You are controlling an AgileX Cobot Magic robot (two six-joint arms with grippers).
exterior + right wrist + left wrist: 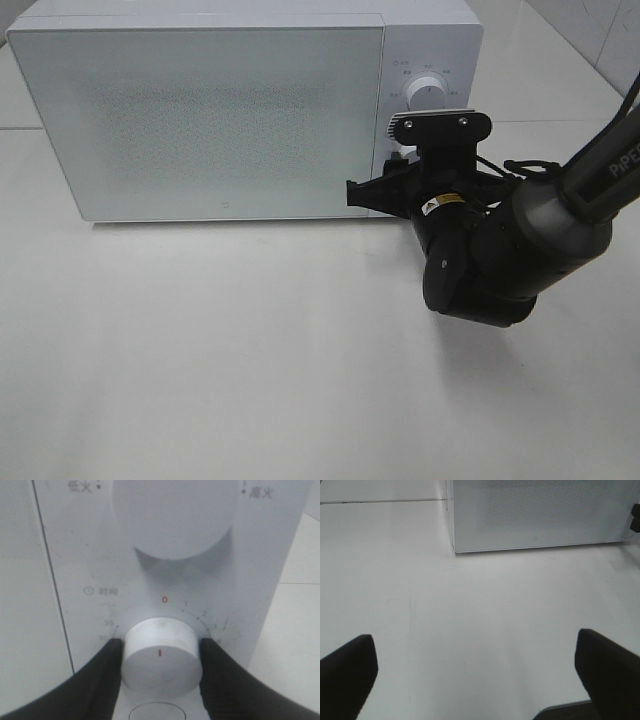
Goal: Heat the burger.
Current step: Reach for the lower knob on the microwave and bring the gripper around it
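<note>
Notably, the burger isn't visible in any view. It's prob. inside the white microwave (200, 120), since the door (200, 60) is closed, but that can't be confirmed.

The right gripper (161, 647) clamps the small round timer knob (160, 662), w/ one black finger touching each side. The knob's red mark looks lined up w/ the red 0, so heating likely isn't started.

Risks:
- The knob is smooth and round, so the fingers may slip. The wrist would then turn w/o the knob, and no heat.
- Too big a twist would set too long a time.
- The bigger power knob (172, 515) sits just above, so a nudge could change its setting.

The left gripper (475, 642) is wide open over the bare table (250, 350), holding nothing, apart from the microwave.
</note>
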